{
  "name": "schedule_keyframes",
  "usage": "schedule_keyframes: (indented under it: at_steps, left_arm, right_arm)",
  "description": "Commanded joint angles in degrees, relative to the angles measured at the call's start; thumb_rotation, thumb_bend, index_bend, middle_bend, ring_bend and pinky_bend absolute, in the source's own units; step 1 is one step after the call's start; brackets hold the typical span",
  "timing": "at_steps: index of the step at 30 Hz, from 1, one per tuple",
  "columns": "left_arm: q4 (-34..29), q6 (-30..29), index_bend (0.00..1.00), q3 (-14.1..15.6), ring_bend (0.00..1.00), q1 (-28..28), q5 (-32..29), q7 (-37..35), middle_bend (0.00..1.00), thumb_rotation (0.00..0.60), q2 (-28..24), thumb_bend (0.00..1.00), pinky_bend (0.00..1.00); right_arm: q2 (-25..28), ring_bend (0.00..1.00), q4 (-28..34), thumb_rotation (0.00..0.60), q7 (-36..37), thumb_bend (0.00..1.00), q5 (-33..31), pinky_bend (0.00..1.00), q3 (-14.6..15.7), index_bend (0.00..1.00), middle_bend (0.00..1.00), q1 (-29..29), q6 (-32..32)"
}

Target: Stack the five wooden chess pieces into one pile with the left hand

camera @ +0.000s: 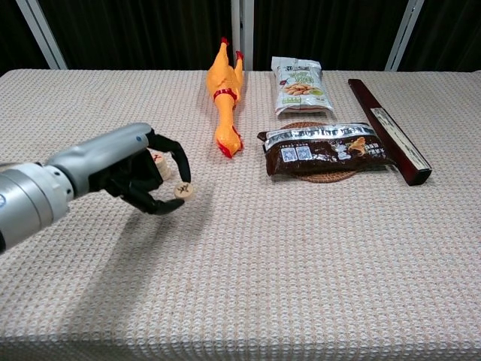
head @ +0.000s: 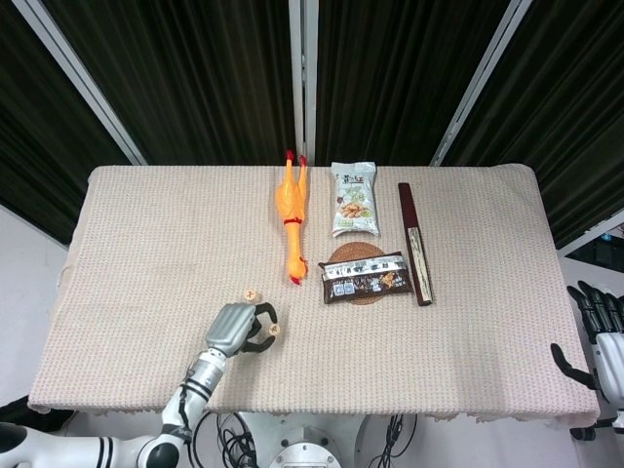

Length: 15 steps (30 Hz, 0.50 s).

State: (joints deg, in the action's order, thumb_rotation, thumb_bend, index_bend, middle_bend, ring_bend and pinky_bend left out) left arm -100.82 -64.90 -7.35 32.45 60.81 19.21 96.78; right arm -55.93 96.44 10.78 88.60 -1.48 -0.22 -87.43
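My left hand (head: 237, 330) hovers above the near-left part of the table and pinches a round wooden chess piece (head: 274, 330) at its fingertips. In the chest view the same hand (camera: 135, 174) holds that piece (camera: 183, 191) clear of the cloth. Further wooden pieces (head: 252, 294) lie just beyond the hand, toward the rubber chicken. In the chest view they (camera: 158, 162) show partly behind the fingers, and I cannot tell how many are piled there. My right hand (head: 597, 336) hangs off the table's right edge, fingers apart and holding nothing.
A yellow rubber chicken (head: 291, 216) lies at the middle back. A snack bag (head: 354, 199), a dark snack packet (head: 365, 277) on a woven coaster (camera: 308, 174), and a long dark box (head: 413, 243) lie to its right. The table's front edge (head: 322, 408) is near the hand.
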Motion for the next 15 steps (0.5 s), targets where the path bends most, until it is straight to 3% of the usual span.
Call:
schedule_keyframes:
  at_steps: [1,7,15]
  left_arm:
    - [-3.59,-2.61,0.48,-1.54,1.00,-0.83,1.13,0.91,1.00,0.600,-3.80,0.29,1.00]
    - [-2.51,0.53,0.48,-3.36,1.00,-0.72,-0.13,-4.56,1.00,0.600,-7.33,0.29,1.00]
    - [3.83,4.77,0.48,-4.50,1.00,1.11,1.12,-10.11,1.00,0.600,-6.77,0.29,1.00]
  right_arm:
    - [-0.12,0.00,0.07,0.600,-0.29,0.30,0.04,0.00,0.04,0.00,0.00,0.08,0.15]
    - [-0.38,0.00,0.32,0.600,-1.08,0.30,-0.19,0.00,0.03,0.00,0.00,0.28,0.59]
    - [-0.71,0.00,0.45,0.600,-2.03,0.30,-0.58,0.00,-0.07,0.00,0.00,0.64,1.25]
